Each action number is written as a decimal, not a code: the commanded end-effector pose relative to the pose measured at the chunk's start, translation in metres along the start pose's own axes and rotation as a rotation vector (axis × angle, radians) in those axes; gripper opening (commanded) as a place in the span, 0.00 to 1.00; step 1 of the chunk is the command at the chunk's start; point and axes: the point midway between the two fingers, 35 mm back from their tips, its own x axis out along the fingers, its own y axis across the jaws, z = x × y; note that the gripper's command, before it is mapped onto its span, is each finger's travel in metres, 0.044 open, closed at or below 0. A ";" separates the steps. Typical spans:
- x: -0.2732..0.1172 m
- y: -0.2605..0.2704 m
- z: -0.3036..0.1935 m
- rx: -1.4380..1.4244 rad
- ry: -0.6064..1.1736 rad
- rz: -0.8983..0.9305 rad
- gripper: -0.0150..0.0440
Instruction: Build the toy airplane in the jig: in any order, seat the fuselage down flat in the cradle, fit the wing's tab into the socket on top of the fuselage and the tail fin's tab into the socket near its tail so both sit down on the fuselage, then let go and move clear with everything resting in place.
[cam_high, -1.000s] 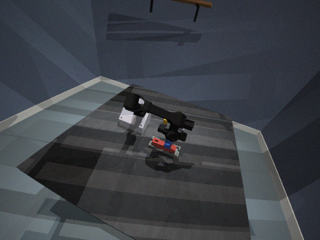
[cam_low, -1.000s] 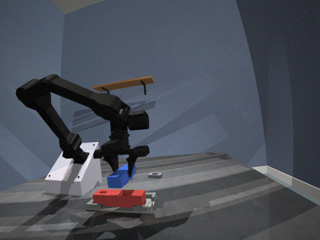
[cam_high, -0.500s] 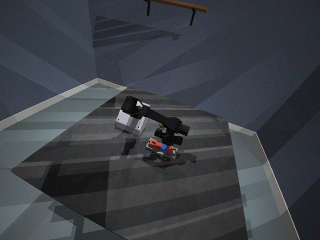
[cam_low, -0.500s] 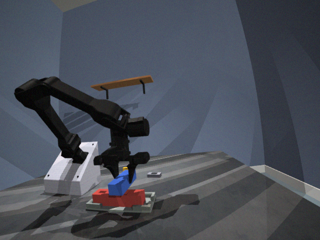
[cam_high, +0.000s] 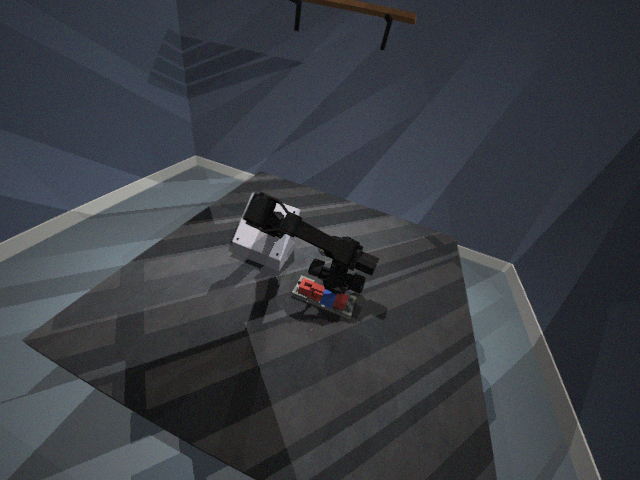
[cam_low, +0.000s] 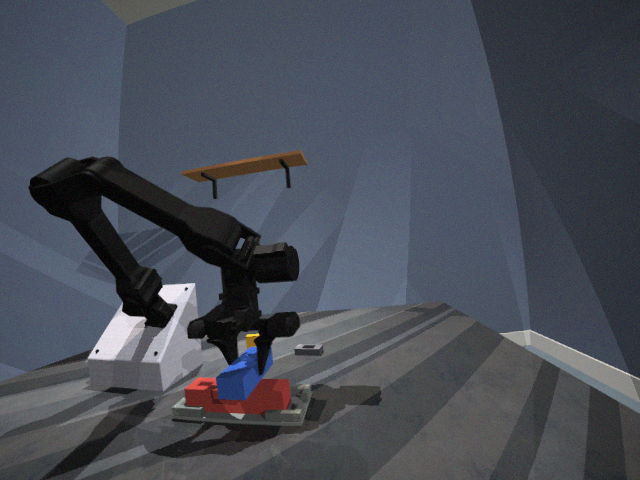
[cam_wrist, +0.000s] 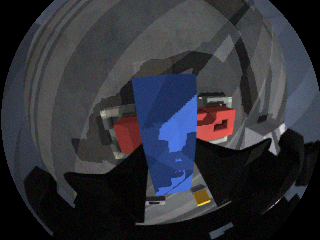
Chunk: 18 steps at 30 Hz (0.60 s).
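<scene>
The red fuselage (cam_high: 308, 288) (cam_low: 276, 395) (cam_wrist: 215, 125) lies lengthwise in the pale grey jig (cam_low: 188, 412) (cam_wrist: 117, 111). A socket shows open near its left end in the exterior view. My gripper (cam_low: 249, 365) (cam_wrist: 167, 142) is shut on the blue wing (cam_high: 328, 297) (cam_low: 232, 384) (cam_wrist: 170, 130), which lies crosswise over the middle of the fuselage, very low. The wing's tab and the top socket are hidden, so I cannot tell whether it is seated. The yellow tail fin (cam_low: 252, 339) (cam_wrist: 202, 197) stands behind the jig, partly hidden by the gripper in the exterior view.
A small grey block with a slot (cam_low: 309, 349) (cam_wrist: 156, 200) lies behind the jig, beside the tail fin. The white arm base (cam_high: 263, 248) (cam_low: 126, 372) stands behind and left of the jig. A wooden shelf (cam_high: 361, 7) (cam_low: 245, 166) is on the wall.
</scene>
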 end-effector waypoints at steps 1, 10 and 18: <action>0.000 0.000 0.000 0.002 0.000 0.000 0.48; 0.000 0.000 0.000 0.002 0.000 0.000 0.53; 0.000 0.000 0.000 0.002 0.000 0.000 0.88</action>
